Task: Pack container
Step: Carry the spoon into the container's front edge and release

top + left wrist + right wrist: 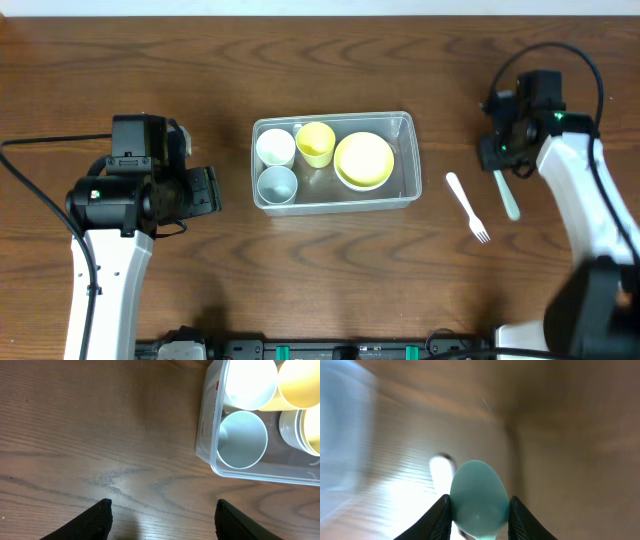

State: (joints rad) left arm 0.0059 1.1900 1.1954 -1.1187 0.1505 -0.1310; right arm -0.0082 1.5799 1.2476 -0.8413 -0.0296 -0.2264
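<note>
The clear container (407, 165) sits mid-table and holds a white cup (275, 147), a yellow cup (316, 143), a pale blue cup (278, 184) and stacked yellow bowls (364, 159). My right gripper (500, 160) is to the right of the container and shut on a pale teal spoon (509, 196). In the right wrist view the spoon's bowl (479, 491) fills the gap between the fingers (479, 505). My left gripper (207, 190) is open and empty, left of the container. The left wrist view shows its fingers (163, 507) over bare wood, short of the container's rim (209, 435).
A white plastic fork (467, 207) lies on the table between the container and my right gripper. The right wrist view is blurred; a white shape (440, 467) shows on the wood below the spoon. The tabletop is dark wood.
</note>
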